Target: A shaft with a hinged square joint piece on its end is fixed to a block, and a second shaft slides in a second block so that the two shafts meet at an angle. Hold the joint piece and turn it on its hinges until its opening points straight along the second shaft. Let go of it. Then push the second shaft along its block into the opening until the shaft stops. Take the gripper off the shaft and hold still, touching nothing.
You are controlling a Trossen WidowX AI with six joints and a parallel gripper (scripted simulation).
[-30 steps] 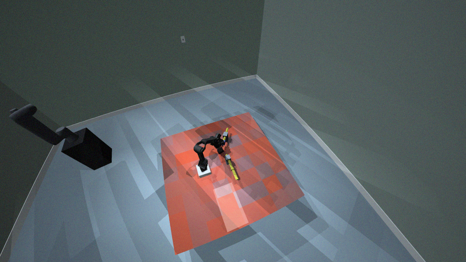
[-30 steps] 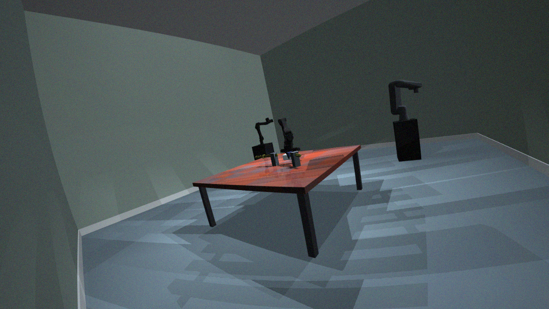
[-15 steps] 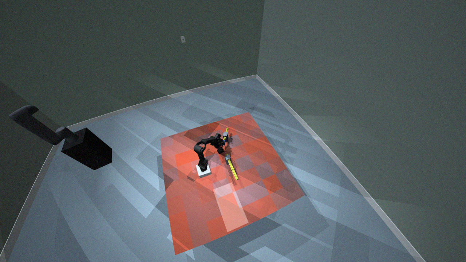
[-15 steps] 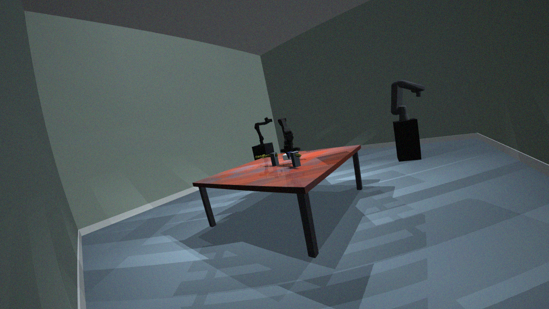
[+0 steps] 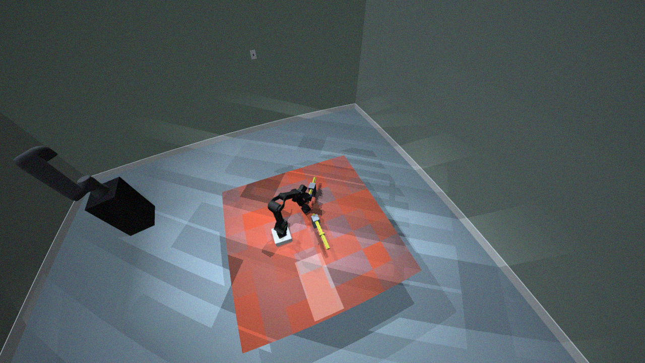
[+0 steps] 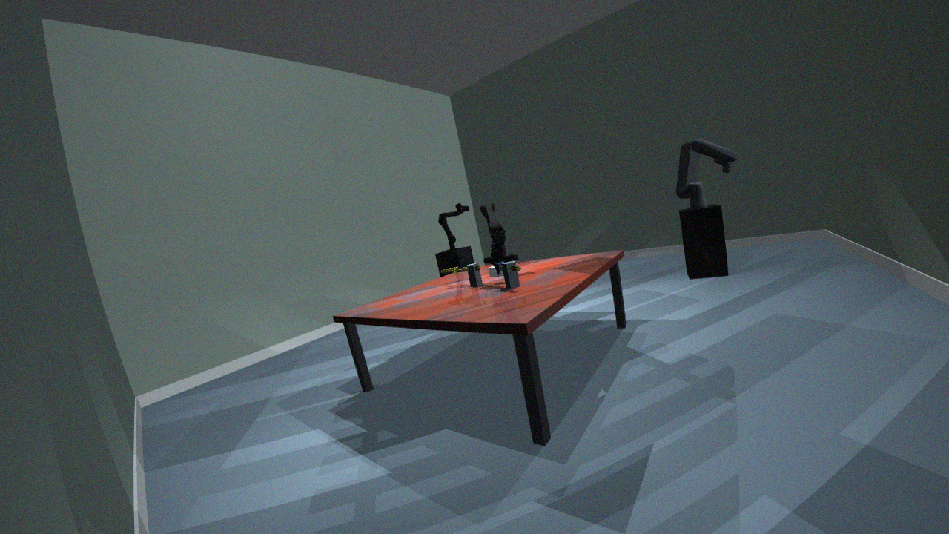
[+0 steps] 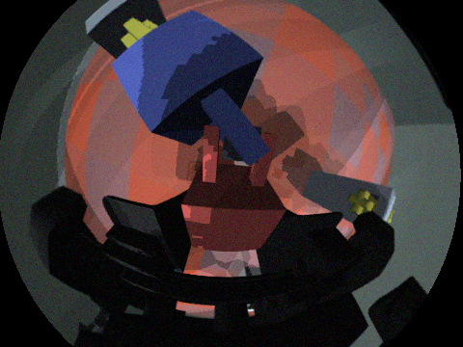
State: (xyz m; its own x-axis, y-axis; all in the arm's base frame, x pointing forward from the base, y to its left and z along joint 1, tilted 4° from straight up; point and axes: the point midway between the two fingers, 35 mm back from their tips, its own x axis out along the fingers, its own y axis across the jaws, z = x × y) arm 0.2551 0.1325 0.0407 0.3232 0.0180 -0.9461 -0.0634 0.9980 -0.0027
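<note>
My gripper (image 7: 227, 187) is shut on the dark red joint piece (image 7: 231, 228), one finger on each side of it in the wrist view. The red arms of the piece reach up to the blue yoke (image 7: 169, 63) on the first shaft's end. The first shaft (image 7: 137, 31) (image 5: 314, 179) is yellow and sits in a grey block (image 5: 312, 186) (image 6: 511, 276). The second shaft (image 5: 322, 234) (image 6: 455, 269) (image 7: 363, 201) is yellow with a collar and passes through the other grey block (image 5: 315, 218) (image 6: 474, 275) (image 7: 325, 189). Its end is apart from the joint piece. The piece's opening is hidden from the wrist camera.
The red patchwork table (image 5: 266, 315) (image 6: 431, 324) carries both blocks and the arm's white base (image 5: 282, 241). The second block stands close beside the right finger in the wrist view. A black pedestal (image 5: 119, 207) (image 6: 704, 242) with another arm stands off the table.
</note>
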